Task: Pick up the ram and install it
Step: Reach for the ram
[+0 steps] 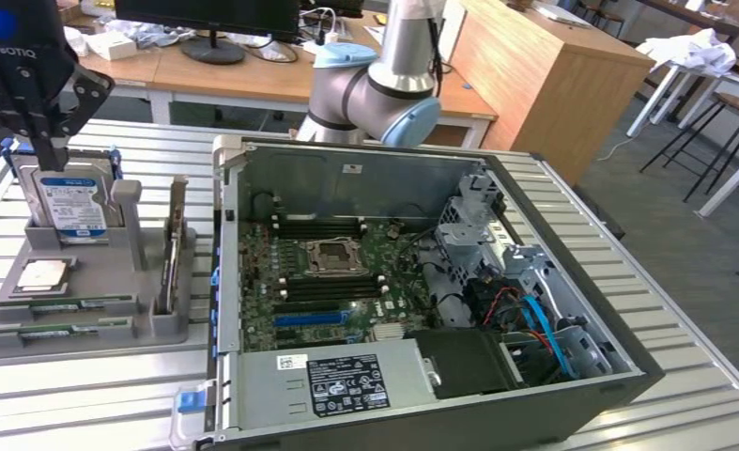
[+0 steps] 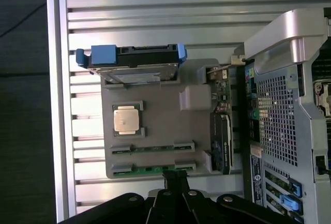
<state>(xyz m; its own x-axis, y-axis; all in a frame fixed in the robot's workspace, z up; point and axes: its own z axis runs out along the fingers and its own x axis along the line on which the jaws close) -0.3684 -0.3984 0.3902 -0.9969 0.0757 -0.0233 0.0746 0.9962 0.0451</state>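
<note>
Hovering closed and empty, the pincer is above the ram lying in the grey tray.

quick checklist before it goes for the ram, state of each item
1. ram seated in tray: ok, two sticks there.
2. gripper empty: ok.
3. jaws open for a grasp: not ok, shut.
4. gripper lined up on a stick: cannot tell.
5. case open on top: ok.
6. board slots free: ok.
</note>
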